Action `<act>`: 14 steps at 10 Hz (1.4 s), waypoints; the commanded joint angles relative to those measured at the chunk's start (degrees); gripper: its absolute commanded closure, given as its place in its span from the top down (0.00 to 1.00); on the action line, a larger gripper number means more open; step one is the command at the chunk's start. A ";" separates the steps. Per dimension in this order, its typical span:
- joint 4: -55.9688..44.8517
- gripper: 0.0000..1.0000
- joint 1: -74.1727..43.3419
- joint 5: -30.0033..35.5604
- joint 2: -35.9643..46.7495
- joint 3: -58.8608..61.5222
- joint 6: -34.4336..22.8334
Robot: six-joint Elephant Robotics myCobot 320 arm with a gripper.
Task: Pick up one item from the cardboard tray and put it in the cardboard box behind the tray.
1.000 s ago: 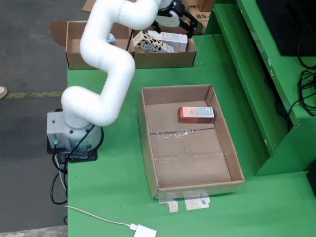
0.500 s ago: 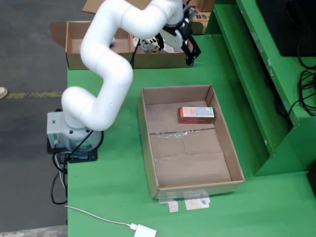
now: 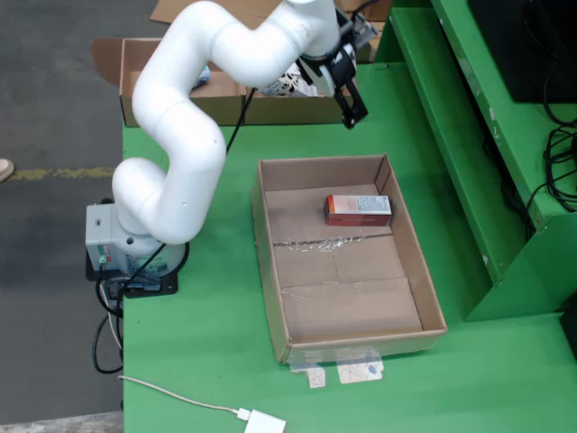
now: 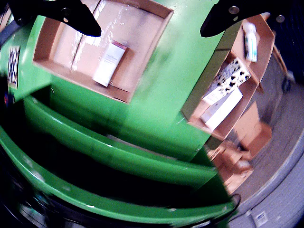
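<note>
A small red and white carton (image 3: 358, 209) lies flat in the far part of the cardboard tray (image 3: 270, 271); the wrist view shows this carton (image 4: 110, 64) at upper left. Behind the tray stands the cardboard box (image 3: 297, 108), holding a patterned box (image 4: 225, 78) and a white carton (image 4: 221, 109). My gripper (image 3: 348, 99) hangs over the box's front right corner, above the green table between box and tray. In the wrist view the gripper (image 4: 150, 32) is open, both black fingers (image 4: 76, 16) wide apart with nothing between them.
A second cardboard box (image 3: 144, 86) sits at the back left. A raised green shelf (image 3: 469, 153) runs along the right side of the table. The arm's base (image 3: 135, 248) stands at the left edge. A white cable and adapter (image 3: 261, 422) lie at the front.
The arm has swung from above the back box toward the tray side. The gripper now hangs lower at the box's front right corner, still holding nothing. The carton in the tray has not moved.
</note>
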 commanded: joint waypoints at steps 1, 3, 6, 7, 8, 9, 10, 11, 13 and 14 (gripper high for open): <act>-0.82 0.70 -6.68 1.00 54.10 -71.29 2.31; -1.02 0.70 -21.86 3.34 52.34 -70.18 -6.71; -1.02 0.70 -21.86 3.34 52.34 -70.18 -6.71; -1.02 0.70 -21.86 3.34 52.34 -70.18 -6.71; -1.02 0.70 -21.86 3.34 52.34 -70.18 -6.71; -1.02 0.70 -21.86 3.34 52.34 -70.18 -6.71; -1.02 0.70 -21.86 3.34 52.34 -70.18 -6.71; -1.02 0.70 -21.86 3.34 52.34 -70.18 -6.71; -1.02 0.70 -21.86 3.34 52.34 -70.18 -6.71; -1.02 0.70 -21.86 3.34 52.34 -70.18 -6.71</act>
